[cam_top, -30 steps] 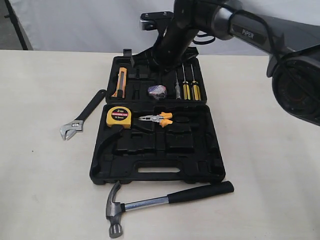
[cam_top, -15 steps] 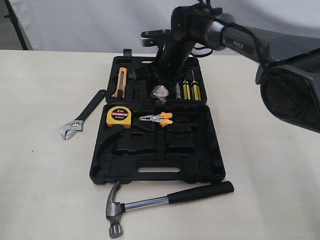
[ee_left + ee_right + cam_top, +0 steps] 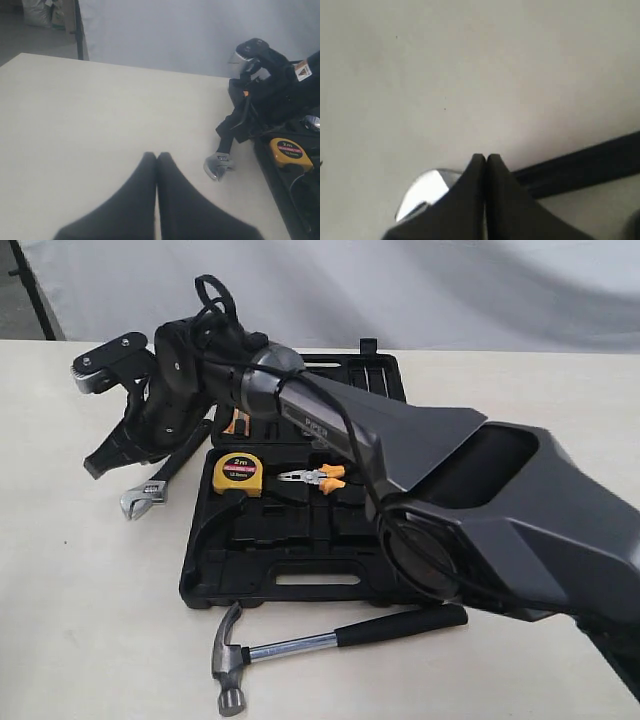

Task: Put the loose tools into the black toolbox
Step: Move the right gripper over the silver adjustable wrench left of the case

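The right arm (image 3: 330, 415) is reached across the open toolbox (image 3: 230, 585) to the left side of the table (image 3: 60, 620), so that its gripper (image 3: 485, 159) is brought over the wrench (image 3: 150, 490). This gripper is closed, fingertips pressed together with nothing between them, and it is held just above the silver head of the wrench. Judged from this, a grasp is not yet made; the fingers must be opened before the tool can be taken.

The wrench is laid on the table just left of the toolbox, handle pointing far and right, head near and left. The hammer (image 3: 300, 645) is laid on the table in front of the near edge of the toolbox. The tape roll cannot be made out.

The left gripper (image 3: 157, 156) is also closed and empty, held over bare table left of the wrench, clear of the working arm.

"PIPER" is read on the right arm. "2m" is read on the yellow tape measure (image 3: 238, 472), seated beside the pliers (image 3: 318, 478); its smaller print is illegible.
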